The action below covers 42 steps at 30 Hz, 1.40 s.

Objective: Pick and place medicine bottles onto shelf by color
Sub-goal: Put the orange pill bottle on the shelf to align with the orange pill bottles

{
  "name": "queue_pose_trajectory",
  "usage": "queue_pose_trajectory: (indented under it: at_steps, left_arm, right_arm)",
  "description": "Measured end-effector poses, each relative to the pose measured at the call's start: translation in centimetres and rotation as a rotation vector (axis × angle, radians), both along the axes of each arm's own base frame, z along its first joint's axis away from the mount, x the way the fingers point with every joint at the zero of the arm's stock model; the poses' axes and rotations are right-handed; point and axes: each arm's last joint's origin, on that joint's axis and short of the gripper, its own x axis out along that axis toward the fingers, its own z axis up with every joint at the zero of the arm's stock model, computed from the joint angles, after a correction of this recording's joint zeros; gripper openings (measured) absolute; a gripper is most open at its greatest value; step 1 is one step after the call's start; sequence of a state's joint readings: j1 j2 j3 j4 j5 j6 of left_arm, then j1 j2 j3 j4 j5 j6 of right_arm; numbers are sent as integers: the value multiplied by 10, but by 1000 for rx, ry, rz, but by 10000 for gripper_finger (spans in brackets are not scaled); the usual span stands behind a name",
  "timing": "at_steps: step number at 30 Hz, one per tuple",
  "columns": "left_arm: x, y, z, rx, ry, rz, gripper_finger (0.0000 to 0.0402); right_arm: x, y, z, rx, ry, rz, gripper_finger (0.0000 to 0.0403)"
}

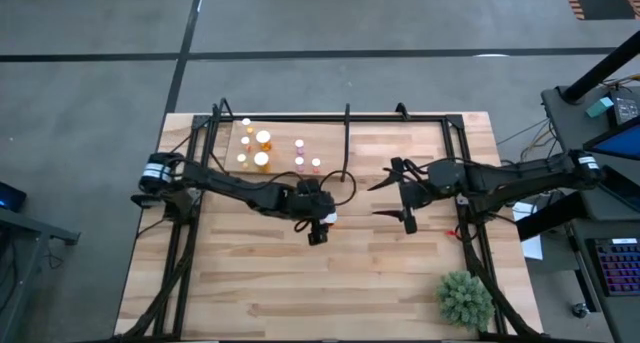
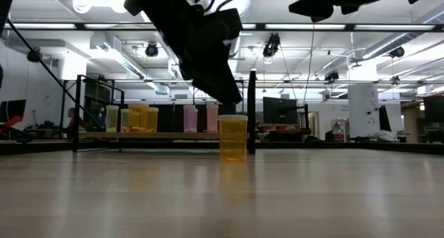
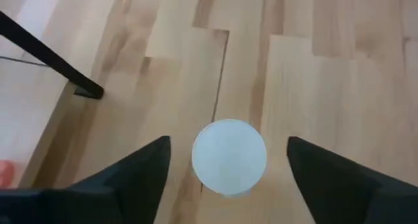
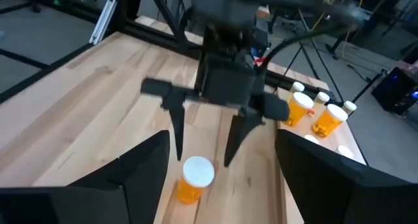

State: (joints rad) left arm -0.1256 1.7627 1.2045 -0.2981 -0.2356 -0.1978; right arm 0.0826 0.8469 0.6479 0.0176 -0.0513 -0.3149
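Orange round medicine bottle with white cap: upright on wooden table, between wide-spread left tool, apparently awaiting grasp for shelving.

Both arms are dark, near-black, built of slim jointed links. The left arm carries a white-and-black banded collar near its base, and a thin black cable loops off its wrist. The right arm bears a similar pale band. Each pincer, left pincer and right pincer, has two tapered, pointed black fingers on a boxy black housing.
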Motion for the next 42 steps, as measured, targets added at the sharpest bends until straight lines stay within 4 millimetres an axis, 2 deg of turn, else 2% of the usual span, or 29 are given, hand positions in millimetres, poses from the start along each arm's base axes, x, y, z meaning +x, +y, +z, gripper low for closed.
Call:
queue_pose_trajectory:
  at_steps: [4,9,14,18,27,30,33,36,42]
  left_arm:
    - [0,5,-8,-35,24,-9,312]
    - [4,5,-16,-60,-7,-24,315]
    - [9,6,-35,-29,35,-7,311]
    - [9,7,-35,-7,33,-11,289]
    - [7,7,-31,21,28,8,199]
    - [7,7,-30,20,28,8,185]
    - [9,7,-21,20,2,4,186]
    - [7,7,-2,46,-46,-28,199]
    - [-12,17,39,76,-145,-31,200]
  right_arm:
    - [-2,0,1,0,1,-1,268]
    - [-1,0,0,-2,5,-1,268]
    - [-2,0,0,-1,6,-2,268]
    - [-2,0,0,-1,6,-2,268]
    - [-2,0,0,-1,6,-2,268]
    - [-2,0,0,-1,6,-2,268]
    - [-2,0,0,-1,6,-2,268]
    - [-2,0,0,-1,8,-2,268]
    - [-2,0,-1,-1,13,-2,268]
